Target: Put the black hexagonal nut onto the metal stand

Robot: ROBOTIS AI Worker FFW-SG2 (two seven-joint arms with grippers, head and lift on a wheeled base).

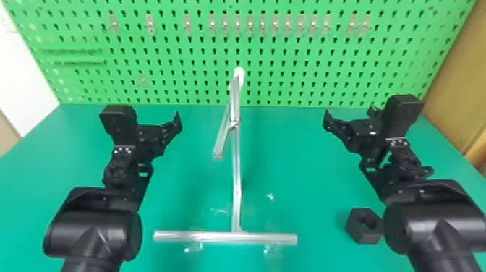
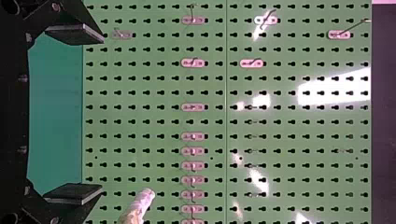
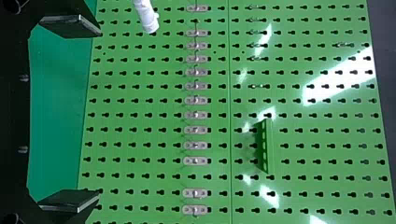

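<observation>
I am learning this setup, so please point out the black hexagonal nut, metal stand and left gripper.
Black hexagonal nut [image 1: 358, 231]: head view, face beside its hole.
Metal stand [image 1: 236, 170]: head view, long middle bar.
Left gripper [image 2: 101, 115]: left wrist view, midway between fingertips.

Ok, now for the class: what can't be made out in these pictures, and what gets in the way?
- Head view: the right edge of the nut, hidden behind the right arm.
- Head view: the near ends of both arms, cut off by the bottom edge.
- Left wrist view: most of the stand, cut off by the bottom edge.
- Head view: what the clear scraps are, too blurred to tell.
</observation>
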